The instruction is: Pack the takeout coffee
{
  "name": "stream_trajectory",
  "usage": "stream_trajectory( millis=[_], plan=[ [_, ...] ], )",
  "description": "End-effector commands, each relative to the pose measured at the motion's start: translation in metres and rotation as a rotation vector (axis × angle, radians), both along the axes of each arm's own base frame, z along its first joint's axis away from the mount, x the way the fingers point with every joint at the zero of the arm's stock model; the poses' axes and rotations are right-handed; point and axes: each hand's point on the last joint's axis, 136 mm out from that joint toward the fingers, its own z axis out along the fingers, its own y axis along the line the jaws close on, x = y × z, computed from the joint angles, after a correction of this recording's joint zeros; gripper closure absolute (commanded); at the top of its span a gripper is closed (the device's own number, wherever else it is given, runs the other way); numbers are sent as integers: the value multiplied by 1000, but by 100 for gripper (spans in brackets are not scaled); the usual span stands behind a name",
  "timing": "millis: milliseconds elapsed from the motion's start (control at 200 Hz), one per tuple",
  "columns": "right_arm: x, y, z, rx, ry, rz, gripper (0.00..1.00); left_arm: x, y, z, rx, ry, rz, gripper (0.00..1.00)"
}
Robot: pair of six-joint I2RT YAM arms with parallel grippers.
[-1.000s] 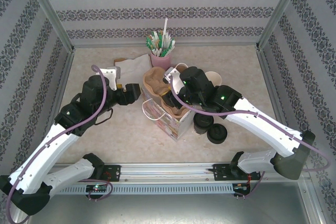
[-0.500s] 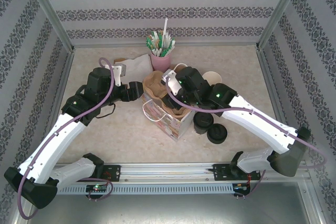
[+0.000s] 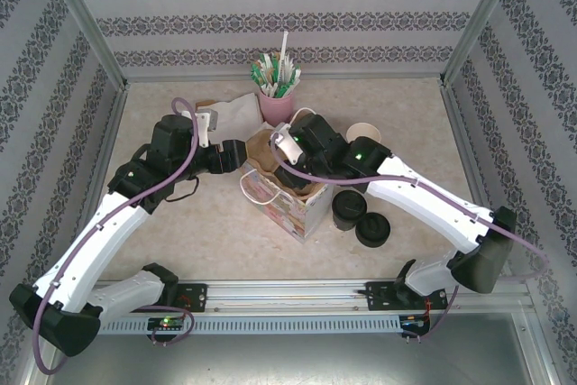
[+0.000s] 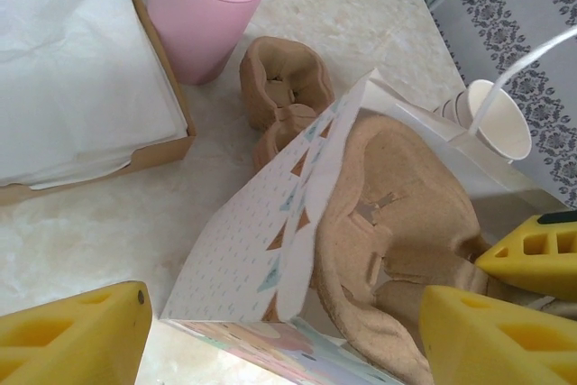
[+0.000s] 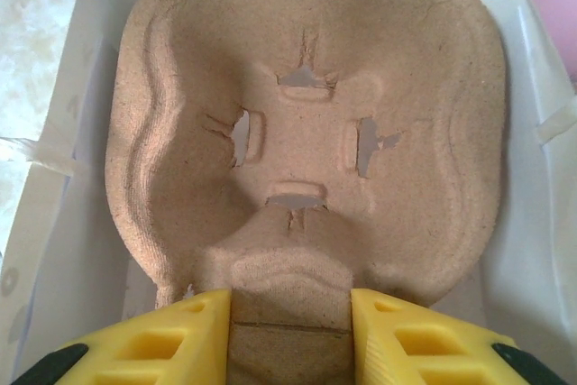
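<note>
Two black discs stand on the table right of the paper bag (image 3: 293, 209), close together. At least one looks like the takeout coffee (image 3: 372, 230). From above a dark cup wall shows under the farther one, but whether the nearer is a cup too or a pile of lids is hard to tell. Both are outside the bag and well apart from both grippers.

The right gripper (image 5: 290, 299) reaches into the bag's open mouth. Its yellow fingers are clamped on the narrow middle of a brown cup carrier (image 5: 306, 132). The carrier's base with its four torn slots faces the wrist camera, and the bag's white walls rise on both sides. In the top view this gripper (image 3: 284, 152) and its arm cover most of the bag's opening.

The left gripper (image 4: 284, 299) stands wide apart, one finger on each side of the bag's patterned wall without pinching it. Both fingers are cut off by the lower edge of the picture. From above it (image 3: 242, 158) sits at the bag's left edge.

Behind the bag a second carrier (image 4: 279, 87) lies beside a pink cup (image 4: 203, 24), whose contents run out of the picture. A box of napkins (image 4: 72, 87) sits to the left. A cream paper cup (image 4: 491, 119) shows past the bag, its lower part hidden.
</note>
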Motion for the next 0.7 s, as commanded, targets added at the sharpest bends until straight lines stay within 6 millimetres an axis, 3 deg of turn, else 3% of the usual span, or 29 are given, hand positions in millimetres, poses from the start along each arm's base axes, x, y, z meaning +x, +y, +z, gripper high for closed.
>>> stream_trajectory(
  millis=[0,520,694],
  plan=[
    [6,-1,6,-14,-16,-8,62,3,4,5,14,-19,-2,21],
    [18,7,-10,-81,18,-30,62,10,8,3,12,-11,18,25],
    [28,8,-4,-66,2,-82,64,10,6,-2,7,6,7,25]
  ],
)
